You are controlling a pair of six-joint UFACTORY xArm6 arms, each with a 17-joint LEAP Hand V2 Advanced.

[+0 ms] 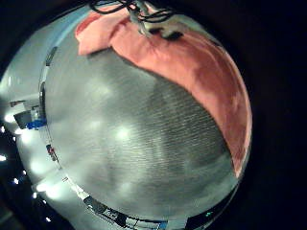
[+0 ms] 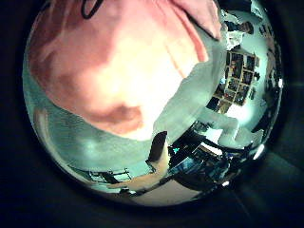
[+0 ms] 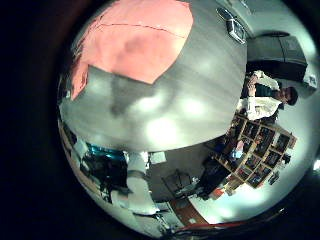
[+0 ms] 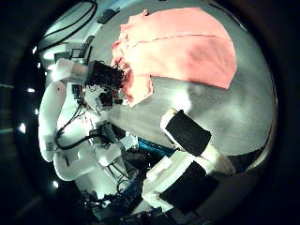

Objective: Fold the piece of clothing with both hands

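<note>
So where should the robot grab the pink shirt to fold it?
Probably at the edge of the shirt, coming down from above. It lies flat on the table, so only a rim can be pinched. One hand is already at an edge.

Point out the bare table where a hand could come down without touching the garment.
The grey table lies bare beside the pink garment on its near side. Where a hand sits at the garment's bunched edge, it is crowded.

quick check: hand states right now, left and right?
Left hand: at the garment's edge; grip cannot be told.
Right hand: open, holding nothing, clear of the garment.
</note>
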